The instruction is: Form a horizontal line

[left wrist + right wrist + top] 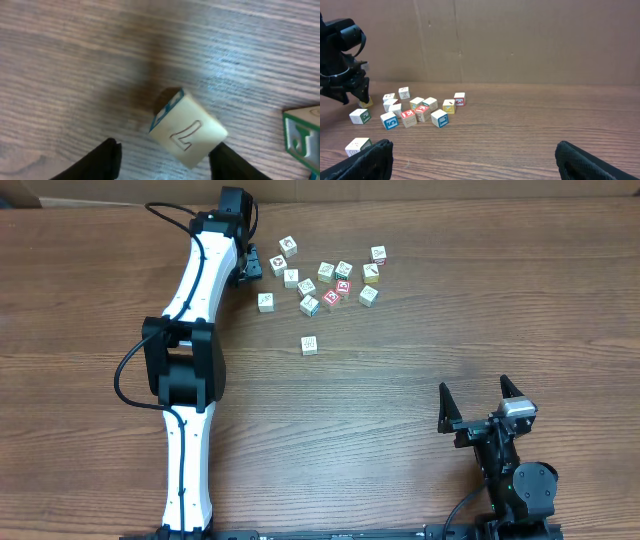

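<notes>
No horizontal line is in view; the picture cubes lie scattered [326, 272]. In the left wrist view a cream cube marked "7" [187, 130] sits tilted on the wood between the fingers of my left gripper [167, 147]. Its corner is close to the right finger [227, 162], and a gap separates it from the left finger [107, 160], so the jaws are open. From overhead the left gripper [250, 265] is at the left edge of the scattered cubes. My right gripper [474, 387] rests wide open near the front right, holding nothing.
A green-edged cube [302, 137] lies just right of the "7" cube. One cube [309, 345] sits alone in front of the group and two red-faced cubes [337, 292] lie within it. A cardboard wall [520, 40] stands behind the table.
</notes>
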Action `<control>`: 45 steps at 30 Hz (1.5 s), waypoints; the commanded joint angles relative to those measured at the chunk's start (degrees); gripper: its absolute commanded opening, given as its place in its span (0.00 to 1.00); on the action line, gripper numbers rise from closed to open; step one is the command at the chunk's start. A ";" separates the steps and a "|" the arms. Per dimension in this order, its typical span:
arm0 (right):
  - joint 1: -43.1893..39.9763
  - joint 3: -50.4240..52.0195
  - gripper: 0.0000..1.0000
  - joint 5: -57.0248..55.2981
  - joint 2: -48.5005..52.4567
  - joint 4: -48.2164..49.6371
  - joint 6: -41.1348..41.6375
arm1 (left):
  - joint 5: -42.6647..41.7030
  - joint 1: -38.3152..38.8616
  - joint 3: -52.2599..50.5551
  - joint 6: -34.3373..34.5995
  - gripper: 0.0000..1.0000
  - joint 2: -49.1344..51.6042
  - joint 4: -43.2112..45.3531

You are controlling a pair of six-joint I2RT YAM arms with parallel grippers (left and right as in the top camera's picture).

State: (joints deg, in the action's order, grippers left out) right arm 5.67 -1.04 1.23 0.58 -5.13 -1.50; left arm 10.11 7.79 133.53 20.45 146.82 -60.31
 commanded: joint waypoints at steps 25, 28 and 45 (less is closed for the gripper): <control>0.22 0.59 1.00 -0.07 -0.35 0.33 -0.28 | -6.99 0.90 0.04 -9.64 0.38 1.03 0.09; 0.22 0.59 1.00 -0.04 -0.35 0.33 -0.28 | -6.88 0.85 0.04 -11.72 0.50 1.03 0.79; 0.22 0.59 1.00 -0.04 -0.35 0.33 -0.31 | -3.54 0.83 -0.46 -12.39 0.59 1.05 5.77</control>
State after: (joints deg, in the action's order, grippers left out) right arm 5.67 -1.04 1.23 0.58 -5.15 -1.52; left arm 5.80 8.27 133.53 9.85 146.82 -54.96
